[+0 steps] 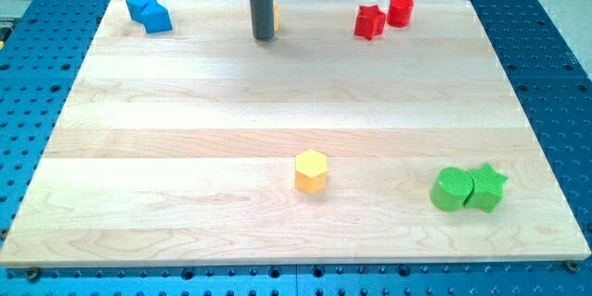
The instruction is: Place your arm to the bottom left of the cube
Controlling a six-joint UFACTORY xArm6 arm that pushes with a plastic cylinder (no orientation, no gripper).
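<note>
Rod position: my tip (pixel 264 37) sits near the view's top of the table (pixel 185 194), a little left of centre, with a sliver of a yellow block (pixel 276 18) peeking out just behind the rod on its right side (shape hidden, cannot tell).
Gripper state: no gripper on this arm, only the straight dark rod, so nothing opens or closes and nothing is held.
Cube location: the blue cube (pixel 155 17) is up in the view's top-left corner, touching a second blue block (pixel 140 3) whose shape is unclear.
Gap: tip and cube are well apart, the tip off to the cube's right and slightly lower in the view.
Step in hand: approach stage, I judge; the tip is not yet at the cube's bottom left.
Next move: it calls for sliding left past the cube, keeping below it in the view (no nudging it!), and stopping just beside its lower-left corner.
Bystanders: red star (pixel 369 22) and red cylinder (pixel 400 9) at top right, yellow hexagon (pixel 311 170) low centre, green cylinder (pixel 450 190) and green star (pixel 487 186) at bottom right, all clear of that path.
</note>
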